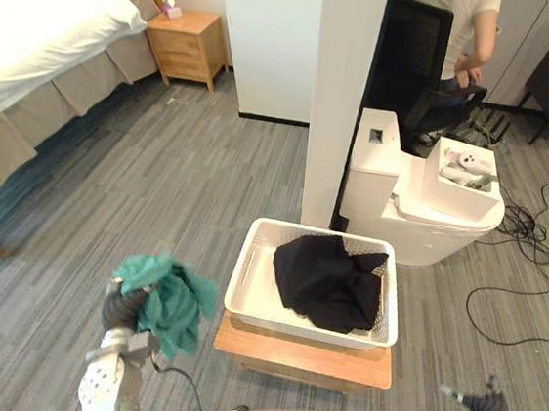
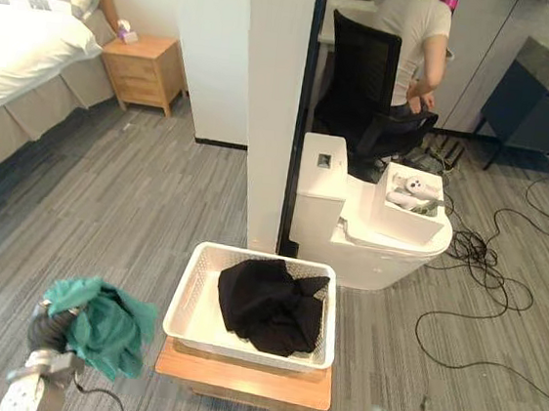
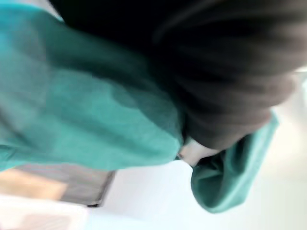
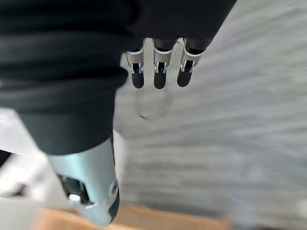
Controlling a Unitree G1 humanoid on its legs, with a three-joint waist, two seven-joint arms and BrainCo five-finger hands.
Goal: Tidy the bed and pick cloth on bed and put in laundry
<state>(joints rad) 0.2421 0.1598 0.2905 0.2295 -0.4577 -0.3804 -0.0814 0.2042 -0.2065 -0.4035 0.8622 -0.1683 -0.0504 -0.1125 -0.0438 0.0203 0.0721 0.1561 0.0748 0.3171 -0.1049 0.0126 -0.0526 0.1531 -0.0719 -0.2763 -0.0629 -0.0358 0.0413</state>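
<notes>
Teal cloth (image 1: 169,297) was seen bunched over the left hand (image 1: 124,309), just left of the white basket (image 1: 245,273); that hand was closed, gripping it. A black garment (image 1: 326,280) lay inside the basket. Right of the basket, the right hand (image 4: 160,72) was held slack and empty.

Bedroom: bed (image 1: 47,34), nightstand (image 1: 186,47), laundry basket (image 1: 247,281).

Grey plank floor (image 1: 189,177) is being interrupted by a white pillar (image 1: 345,95). A bed (image 1: 36,43) and wooden nightstand (image 1: 185,47) are being kept far left of it, a black chair (image 1: 412,63) behind.
</notes>
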